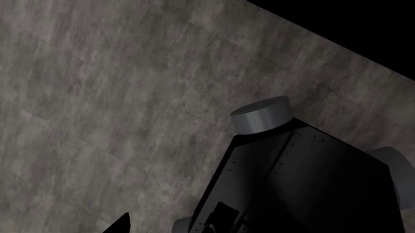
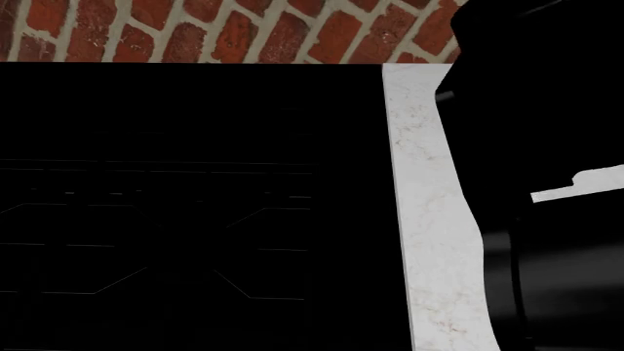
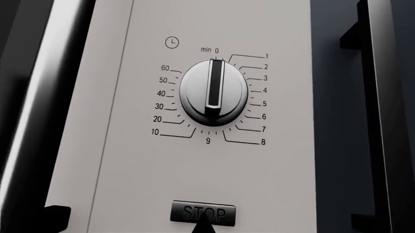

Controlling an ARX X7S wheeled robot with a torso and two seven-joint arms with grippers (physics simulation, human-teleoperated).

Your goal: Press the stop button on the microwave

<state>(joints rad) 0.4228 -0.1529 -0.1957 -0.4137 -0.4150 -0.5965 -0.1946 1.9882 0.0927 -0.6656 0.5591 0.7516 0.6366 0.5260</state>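
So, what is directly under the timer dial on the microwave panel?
Under the timer dial sits the dark STOP button. A dark tip of the right tool covers its lower middle edge; anything below lies outside the picture.

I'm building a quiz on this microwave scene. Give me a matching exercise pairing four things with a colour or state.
Things:
1. timer dial
2. STOP button
3. wall
4. countertop strip

Descriptions:
a. red brick
b. white, marbled
c. pointer at 0
d. dark, lettered, a dark tip right at its lower edge

Pairs: 1-c, 2-d, 3-a, 4-b
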